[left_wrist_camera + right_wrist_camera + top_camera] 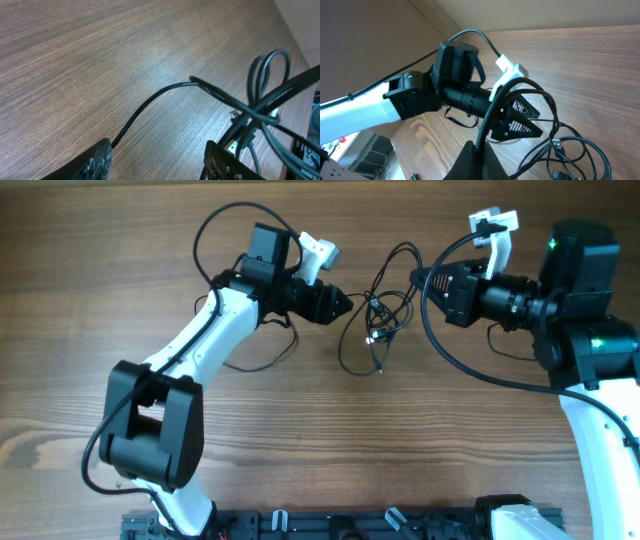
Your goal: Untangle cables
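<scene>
**Cables gripped at one side, knot not yet opened**

The tangled cables [378,315] hang from the right claw above the middle of the counter [90,270], between the two arms, as a small knot with some loose loops around it. The plug ends sit inside the knot, and several strands cross each other there.

The right claw [475,150] has its fingers pressed together and seems to pinch several strands, which rise from its tip in a wide loop. The left claw [157,150] is spread. One strand runs between its fingers [100,160] toward the knot, but the fingers do not touch it.

In my judgement the task is at an early stage. One side is held, the other side is only approached, and one cable lies apart at the left and another at the right. What is left is nearly everything: to grip another strand, to pull the loops apart, and to lay each remaining cable separately.
</scene>
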Controlling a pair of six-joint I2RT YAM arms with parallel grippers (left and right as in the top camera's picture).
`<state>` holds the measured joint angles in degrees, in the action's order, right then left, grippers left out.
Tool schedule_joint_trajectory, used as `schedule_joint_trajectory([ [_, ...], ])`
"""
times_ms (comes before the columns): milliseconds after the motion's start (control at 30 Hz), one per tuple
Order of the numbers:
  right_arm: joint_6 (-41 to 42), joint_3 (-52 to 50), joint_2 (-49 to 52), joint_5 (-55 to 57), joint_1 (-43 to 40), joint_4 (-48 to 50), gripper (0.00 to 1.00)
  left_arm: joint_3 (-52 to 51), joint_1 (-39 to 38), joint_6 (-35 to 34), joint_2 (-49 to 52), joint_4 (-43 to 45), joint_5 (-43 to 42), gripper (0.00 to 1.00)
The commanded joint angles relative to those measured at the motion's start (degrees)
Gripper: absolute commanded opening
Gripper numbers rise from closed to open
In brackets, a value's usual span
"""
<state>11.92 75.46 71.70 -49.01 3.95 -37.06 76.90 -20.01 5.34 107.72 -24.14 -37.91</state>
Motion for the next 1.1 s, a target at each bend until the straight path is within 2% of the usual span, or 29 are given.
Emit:
schedule_joint_trajectory([
  [0, 1.64, 0.33, -0.87, 1.86, 0.24, 0.33, 0.04, 1.01, -1.51, 0.70, 0.70, 0.37, 0.07, 0.59],
  [467, 1.81, 0.33, -0.90, 4.42, 0.24, 0.66, 0.04, 0.90, -4.87, 1.99, 0.74, -1.38, -1.20, 0.51],
  [600, 2.25, 0.33, -0.90, 4.39, 0.24, 1.22, 0.04, 0.76, -4.98, 1.99, 0.85, -1.75, -1.16, 0.44],
  [667, 2.27, 0.33, -0.90, 4.39, 0.24, 1.29, 0.04, 0.15, -4.96, 1.97, 0.85, -1.57, -0.46, 0.35],
  [767, 3.10, 0.33, -0.90, 4.39, 0.24, 1.62, 0.04, -1.14, -4.96, 1.97, 0.85, -1.09, 1.01, 0.42],
  [833, 3.10, 0.33, -0.90, 4.37, 0.24, 1.73, 0.04, -2.32, -4.96, 1.97, 0.85, -0.07, 1.03, 0.33],
  [967, 3.19, 0.33, -0.90, 4.39, 0.24, 1.73, 0.04, -3.15, -4.96, 1.97, 0.85, 0.61, 1.01, 0.05],
  [1067, 3.21, 0.33, -0.90, 4.50, 0.24, 1.55, 0.05, -3.13, -4.90, 1.95, 0.83, 1.07, 3.61, 0.04],
])
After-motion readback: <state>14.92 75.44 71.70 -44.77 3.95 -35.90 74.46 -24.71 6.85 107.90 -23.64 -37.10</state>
